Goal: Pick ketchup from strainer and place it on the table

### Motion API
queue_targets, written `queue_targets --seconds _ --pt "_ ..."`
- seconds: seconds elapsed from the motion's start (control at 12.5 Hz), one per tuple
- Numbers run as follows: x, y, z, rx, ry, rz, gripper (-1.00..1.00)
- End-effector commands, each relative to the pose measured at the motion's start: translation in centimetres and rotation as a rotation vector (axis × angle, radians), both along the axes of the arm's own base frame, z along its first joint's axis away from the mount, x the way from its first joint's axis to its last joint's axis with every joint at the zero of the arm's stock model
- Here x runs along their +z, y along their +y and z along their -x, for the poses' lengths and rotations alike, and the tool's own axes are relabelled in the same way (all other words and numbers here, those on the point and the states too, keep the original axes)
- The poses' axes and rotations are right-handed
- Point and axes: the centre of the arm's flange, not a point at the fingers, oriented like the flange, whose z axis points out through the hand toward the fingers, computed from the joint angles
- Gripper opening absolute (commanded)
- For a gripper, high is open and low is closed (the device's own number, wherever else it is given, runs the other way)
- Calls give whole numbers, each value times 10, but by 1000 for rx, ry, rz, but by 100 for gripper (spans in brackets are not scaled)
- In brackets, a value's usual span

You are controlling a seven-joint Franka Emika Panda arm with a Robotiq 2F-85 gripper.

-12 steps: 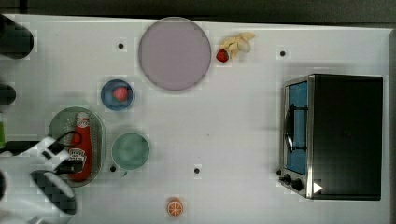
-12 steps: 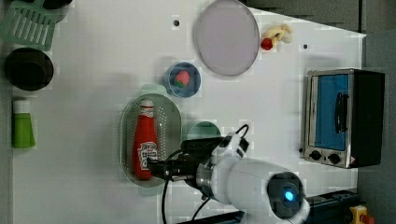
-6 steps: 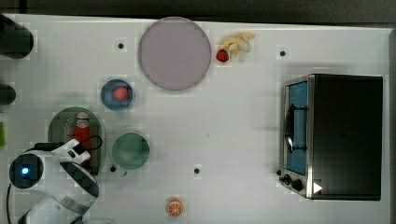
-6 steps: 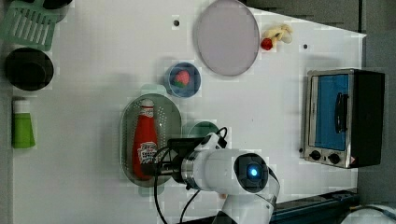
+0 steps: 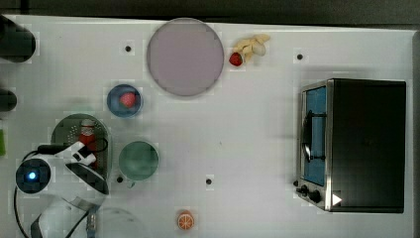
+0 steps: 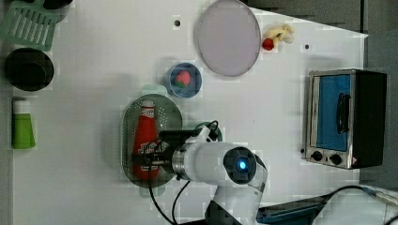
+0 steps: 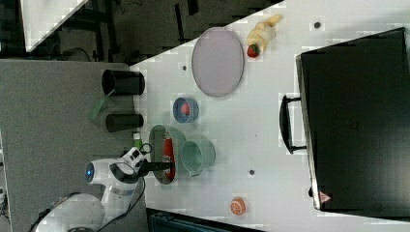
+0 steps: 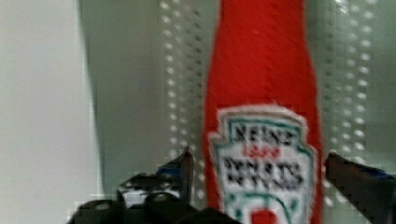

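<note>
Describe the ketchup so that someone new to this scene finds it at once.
In the left view, start at the toaster oven on the left view's right and cross the white table to the pale green strainer. The ketchup lies inside it: the one red bottle, white-capped with a white label, unlike the small strawberries.

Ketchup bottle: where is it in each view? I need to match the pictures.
Top view: ketchup bottle in strainer, lower left, partly under the arm.
Left view: lower centre-left.
Right view: lower centre-left.
Wrist view: centre.
Shared landmark: blue bowl beside the strainer.
</note>
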Motion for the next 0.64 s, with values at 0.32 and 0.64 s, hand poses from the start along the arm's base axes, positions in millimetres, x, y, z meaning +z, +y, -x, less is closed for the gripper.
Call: queue_targets --seconds 0.32,0.64 --pt "-6 8 -13 -70 -21 14 21" --pt "47 15 -15 -86 -84 -20 21"
